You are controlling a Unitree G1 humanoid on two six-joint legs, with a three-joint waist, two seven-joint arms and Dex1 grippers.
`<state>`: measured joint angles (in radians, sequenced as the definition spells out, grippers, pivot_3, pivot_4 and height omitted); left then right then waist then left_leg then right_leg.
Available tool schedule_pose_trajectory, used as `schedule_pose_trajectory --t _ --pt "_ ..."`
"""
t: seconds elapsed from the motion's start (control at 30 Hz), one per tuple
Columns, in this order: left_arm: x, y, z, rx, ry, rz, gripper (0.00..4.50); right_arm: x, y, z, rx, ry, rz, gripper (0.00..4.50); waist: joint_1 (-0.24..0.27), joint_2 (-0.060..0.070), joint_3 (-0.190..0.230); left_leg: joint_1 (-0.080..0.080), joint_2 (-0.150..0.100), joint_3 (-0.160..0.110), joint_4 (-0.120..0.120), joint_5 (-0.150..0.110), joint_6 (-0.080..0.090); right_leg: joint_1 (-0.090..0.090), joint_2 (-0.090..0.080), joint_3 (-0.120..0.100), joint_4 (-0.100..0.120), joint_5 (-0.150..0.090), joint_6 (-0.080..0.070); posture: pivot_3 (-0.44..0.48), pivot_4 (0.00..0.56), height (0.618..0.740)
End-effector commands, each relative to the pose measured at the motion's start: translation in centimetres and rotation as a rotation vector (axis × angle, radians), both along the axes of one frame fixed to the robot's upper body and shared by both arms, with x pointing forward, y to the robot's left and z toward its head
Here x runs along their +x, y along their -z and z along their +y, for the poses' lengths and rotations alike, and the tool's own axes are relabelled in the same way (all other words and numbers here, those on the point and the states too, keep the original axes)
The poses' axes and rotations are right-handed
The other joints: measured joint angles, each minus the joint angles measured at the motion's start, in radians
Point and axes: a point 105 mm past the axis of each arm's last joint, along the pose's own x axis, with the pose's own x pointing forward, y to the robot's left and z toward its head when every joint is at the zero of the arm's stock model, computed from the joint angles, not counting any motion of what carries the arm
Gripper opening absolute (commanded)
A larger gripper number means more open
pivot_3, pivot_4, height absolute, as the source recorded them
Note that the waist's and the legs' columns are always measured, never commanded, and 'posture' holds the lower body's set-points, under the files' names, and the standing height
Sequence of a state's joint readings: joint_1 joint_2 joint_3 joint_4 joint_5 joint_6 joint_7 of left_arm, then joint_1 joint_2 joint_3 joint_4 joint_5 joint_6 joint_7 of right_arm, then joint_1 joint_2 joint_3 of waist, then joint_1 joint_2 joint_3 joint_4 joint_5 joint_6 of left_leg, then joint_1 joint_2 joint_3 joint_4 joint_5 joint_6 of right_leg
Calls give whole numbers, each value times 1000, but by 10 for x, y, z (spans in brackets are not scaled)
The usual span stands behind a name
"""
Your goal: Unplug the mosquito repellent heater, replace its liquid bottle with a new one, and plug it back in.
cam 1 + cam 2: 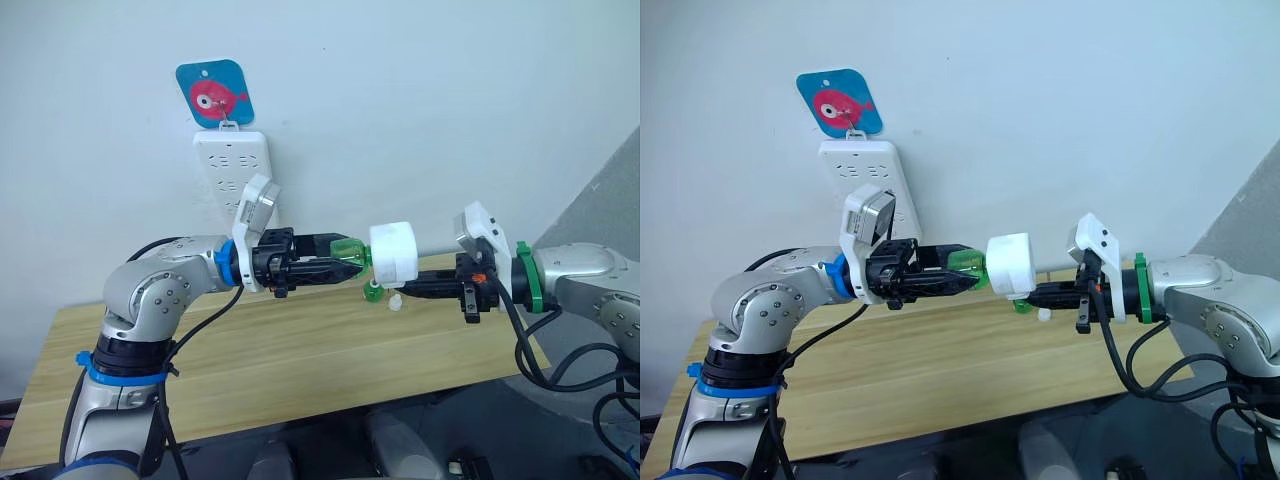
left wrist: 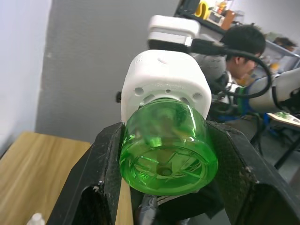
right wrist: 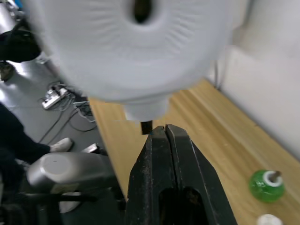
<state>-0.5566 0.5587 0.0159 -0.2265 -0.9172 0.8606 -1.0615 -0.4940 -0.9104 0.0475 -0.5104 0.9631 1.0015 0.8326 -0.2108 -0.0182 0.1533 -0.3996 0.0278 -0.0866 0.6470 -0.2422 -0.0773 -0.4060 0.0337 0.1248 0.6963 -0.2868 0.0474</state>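
Green bottle (image 2: 166, 143) clamped by left gripper (image 1: 335, 262), heater (image 1: 394, 252) at its 3 o'clock, right gripper (image 1: 415, 283) shut and empty just below it; twist squarely, once both grips are firm.

Looks like a robotics lab or office: a person (image 2: 243, 42) sits at a desk behind a grey partition (image 2: 89, 70), cables (image 3: 61, 101) sprawled on the floor nearby.

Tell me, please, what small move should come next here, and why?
Probably open the right gripper to clamp the white rounded plastic heater from the other side, so that the translucent green bottle can be twisted in it. The bottle's neck sits in the heater; another green bottle stands uncapped on the wooden table.
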Motion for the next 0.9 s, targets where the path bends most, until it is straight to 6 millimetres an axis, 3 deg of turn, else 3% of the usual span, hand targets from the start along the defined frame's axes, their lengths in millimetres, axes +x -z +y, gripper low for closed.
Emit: schedule_pose_trajectory --t 0.03,0.6,0.9 --pt "2 -10 -1 -29 -21 -69 2304 -10 -18 6 41 -42 -38 0 0 0 0 0 0 0 0 0 0 0 0 0 0 0 0 -224 65 740" --pt "10 11 -2 80 -50 -200 2304 -21 -46 17 98 -86 -34 0 -3 0 -2 0 0 0 0 0 0 0 0 0 0 0 0 -231 71 740" --pt "-1 21 -2 114 22 -224 2304 -4 -62 19 152 -41 -2 0 -9 0 -3 0 0 0 0 0 0 0 0 0 0 0 -1 -229 73 740"
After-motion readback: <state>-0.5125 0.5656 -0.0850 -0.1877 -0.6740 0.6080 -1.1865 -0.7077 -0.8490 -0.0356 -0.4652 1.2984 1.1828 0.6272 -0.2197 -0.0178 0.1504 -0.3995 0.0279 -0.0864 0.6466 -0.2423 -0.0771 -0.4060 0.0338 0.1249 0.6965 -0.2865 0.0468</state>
